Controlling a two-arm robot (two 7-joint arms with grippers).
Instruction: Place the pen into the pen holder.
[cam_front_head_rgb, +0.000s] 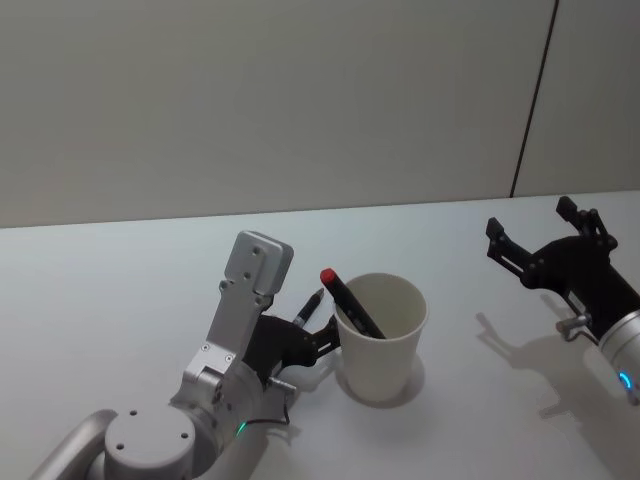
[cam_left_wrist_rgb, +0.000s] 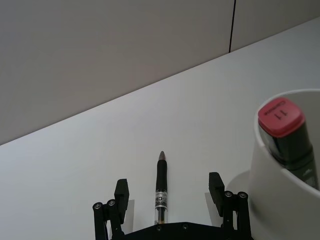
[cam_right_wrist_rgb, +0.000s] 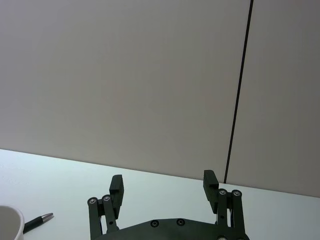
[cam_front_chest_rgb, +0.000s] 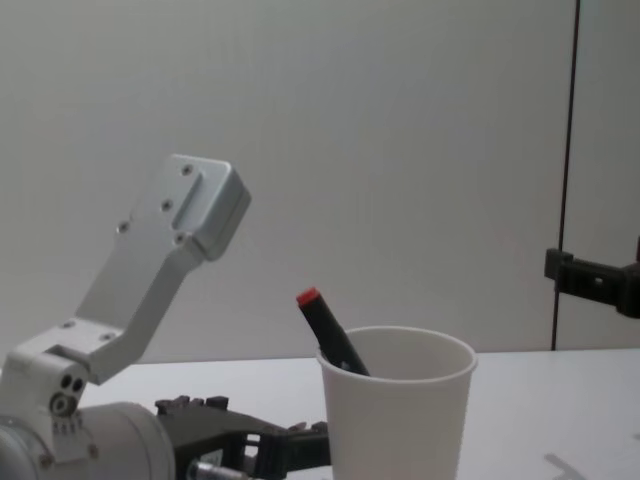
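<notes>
Left pincer (cam_left_wrist_rgb: 168, 184), fingers apart, straddles the black pen (cam_left_wrist_rgb: 161, 190) on the tabletop (cam_front_head_rgb: 120, 270) beside the paper cup (cam_front_head_rgb: 385, 350) holding a red-capped marker (cam_front_head_rgb: 345, 300); right pincer (cam_front_head_rgb: 530, 220), spread, hovers well apart.

Pen holder (cam_left_wrist_rgb: 280, 200) stands right of left tool (cam_left_wrist_rgb: 169, 185); open table (cam_left_wrist_rgb: 100, 165) ahead.
</notes>
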